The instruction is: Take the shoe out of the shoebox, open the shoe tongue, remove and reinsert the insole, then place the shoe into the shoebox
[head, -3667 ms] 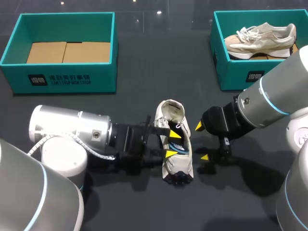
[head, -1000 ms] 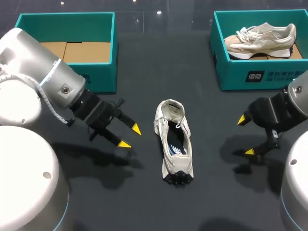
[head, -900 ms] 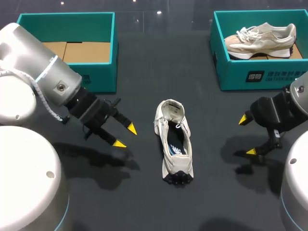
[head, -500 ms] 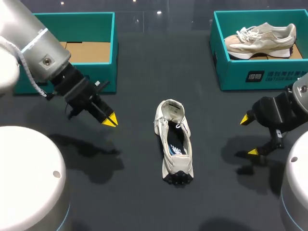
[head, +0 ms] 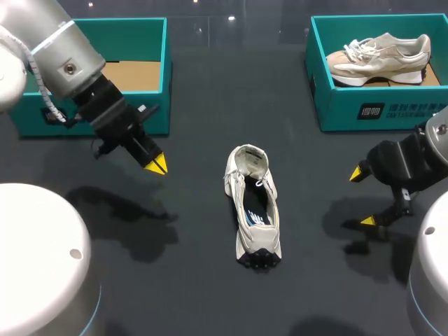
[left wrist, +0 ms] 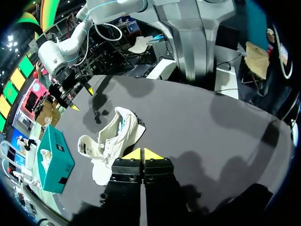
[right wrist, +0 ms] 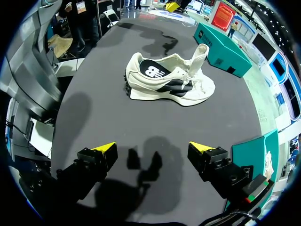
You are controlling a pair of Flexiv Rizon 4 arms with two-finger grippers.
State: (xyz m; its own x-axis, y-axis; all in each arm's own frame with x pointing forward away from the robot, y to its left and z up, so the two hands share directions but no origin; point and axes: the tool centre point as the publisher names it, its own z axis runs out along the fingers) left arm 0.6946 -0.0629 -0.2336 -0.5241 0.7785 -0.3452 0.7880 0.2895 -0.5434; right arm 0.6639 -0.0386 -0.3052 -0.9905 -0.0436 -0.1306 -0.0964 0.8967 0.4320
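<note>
Fingers of left gripper (head: pixel 155 164) pressed together, empty; right gripper (head: pixel 362 197) spread wide, empty
On the dark table (head: pixel 210 294), teal left shoebox (head: pixel 98 38) and right shoebox (head: pixel 336 105) at the far corners; white shoe (head: pixel 253 206) lies between the grippers, touching neither

Shoe (head: pixel 253 210) mid-desk (head: pixel 210 294). Shoebox (head: pixel 98 38) behind-left. Second shoebox (head: pixel 336 105) behind-right, another shoe (head: pixel 378 52) in it. Left jaws left of mid-desk shoe, right jaws right, both apart from it.
</note>
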